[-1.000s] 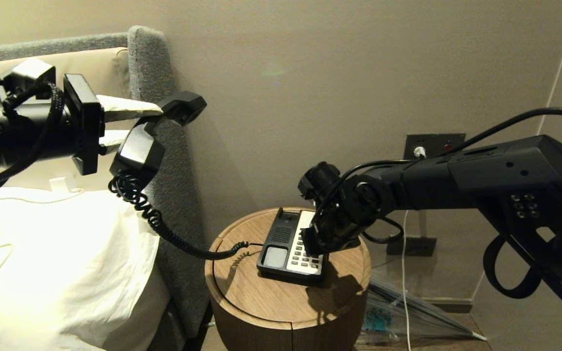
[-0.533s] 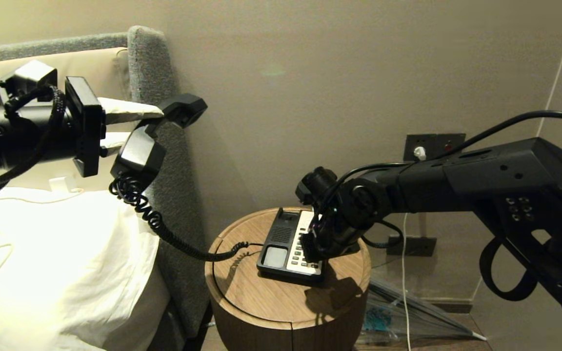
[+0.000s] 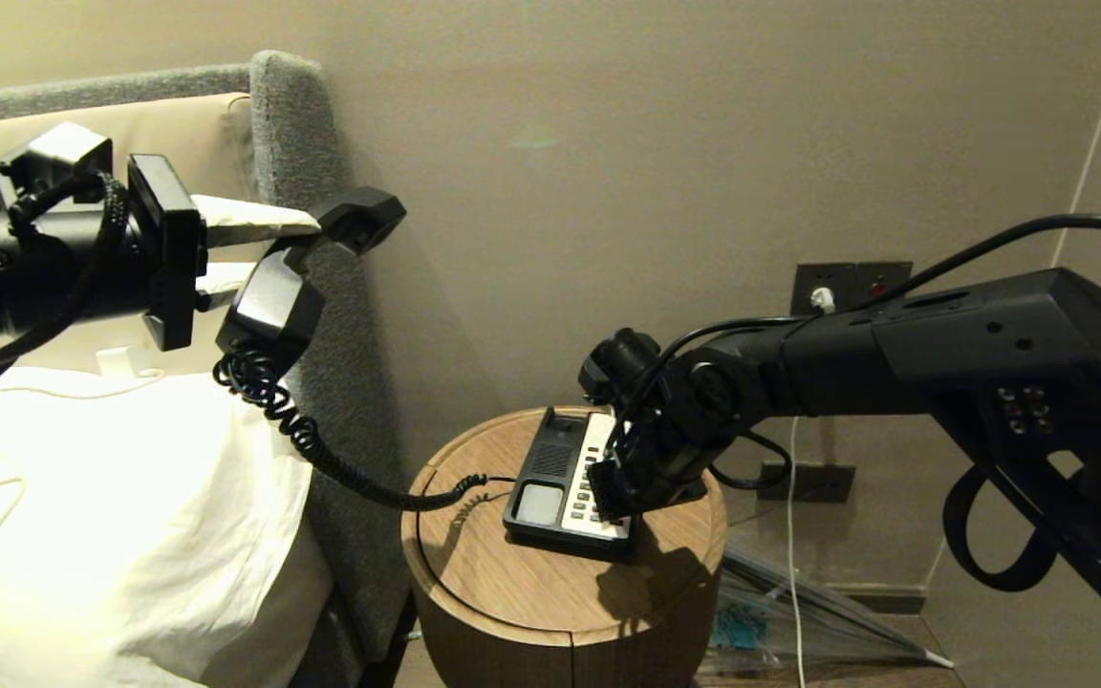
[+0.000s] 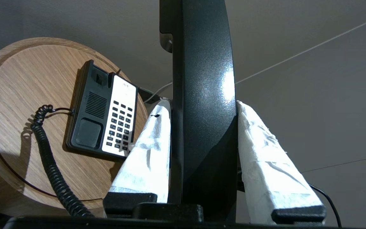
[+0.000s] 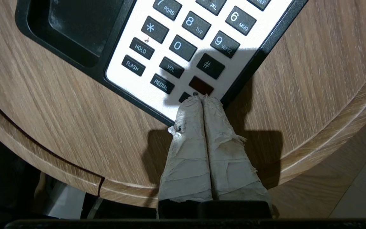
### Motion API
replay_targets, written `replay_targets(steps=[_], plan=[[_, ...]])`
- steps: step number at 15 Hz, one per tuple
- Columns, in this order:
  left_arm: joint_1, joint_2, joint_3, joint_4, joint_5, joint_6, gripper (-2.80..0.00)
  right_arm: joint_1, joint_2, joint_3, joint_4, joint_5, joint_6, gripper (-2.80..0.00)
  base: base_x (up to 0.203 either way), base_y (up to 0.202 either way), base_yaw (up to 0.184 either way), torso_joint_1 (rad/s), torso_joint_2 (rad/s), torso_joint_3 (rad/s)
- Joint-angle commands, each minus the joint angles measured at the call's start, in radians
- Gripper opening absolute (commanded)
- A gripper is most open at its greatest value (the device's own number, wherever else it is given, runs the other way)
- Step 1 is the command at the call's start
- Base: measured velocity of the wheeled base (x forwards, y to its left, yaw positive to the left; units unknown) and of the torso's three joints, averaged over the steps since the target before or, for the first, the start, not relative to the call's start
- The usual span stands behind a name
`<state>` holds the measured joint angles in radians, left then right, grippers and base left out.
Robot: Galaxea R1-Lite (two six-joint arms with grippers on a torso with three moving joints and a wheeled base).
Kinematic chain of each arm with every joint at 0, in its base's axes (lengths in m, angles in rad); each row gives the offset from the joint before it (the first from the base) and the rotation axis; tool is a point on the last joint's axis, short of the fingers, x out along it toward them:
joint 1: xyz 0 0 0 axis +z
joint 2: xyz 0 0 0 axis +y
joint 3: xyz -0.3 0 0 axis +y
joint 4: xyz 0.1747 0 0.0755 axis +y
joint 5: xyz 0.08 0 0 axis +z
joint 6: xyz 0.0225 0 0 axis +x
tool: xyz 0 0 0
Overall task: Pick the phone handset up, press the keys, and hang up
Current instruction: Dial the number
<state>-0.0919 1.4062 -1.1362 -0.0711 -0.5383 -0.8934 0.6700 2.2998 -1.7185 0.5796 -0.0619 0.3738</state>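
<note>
A: Right tool [image 5: 203,99] at lower centre of the right wrist view, wrapped fingers pressed together, nothing held, tips down on the bottom row of the keys [image 5: 183,47], just beside the red one.

B: And the left tool [image 3: 254,247]?

A: Upper left of the head view, clamped on the phone handset [image 3: 307,263], narrow grip round its middle. Coiled cord [image 3: 321,454] sagging from there down to the phone base [image 3: 565,483] on the round wooden desk [image 3: 512,583], centre frame.

B: Risks from here?

A: Probably a slip off the small key onto its neighbour, or onto the faceplate edge, given tips so close to the rim. Too hard a push could slide the light base across the wood. Any lift of the handset could tighten the cord and drag the base out from under the pressing tips.
</note>
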Motion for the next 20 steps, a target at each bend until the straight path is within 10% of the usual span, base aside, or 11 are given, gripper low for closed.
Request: replay_targets(steps=[1, 20], plan=[[0.000, -0.004, -0.001, -0.001, -0.003, -0.006, -2.80, 0.000, 0.009, -0.010, 0.002, -0.001, 0.002, -2.80, 0.000, 0.000, 0.000, 0.000, 0.00, 0.000], [0.000, -0.006, 0.021, -0.001, -0.005, -0.006, -2.80, 0.000, 0.043, -0.005, 0.002, -0.007, 0.000, -2.80, 0.000, 0.000, 0.000, 0.000, 0.00, 0.000]])
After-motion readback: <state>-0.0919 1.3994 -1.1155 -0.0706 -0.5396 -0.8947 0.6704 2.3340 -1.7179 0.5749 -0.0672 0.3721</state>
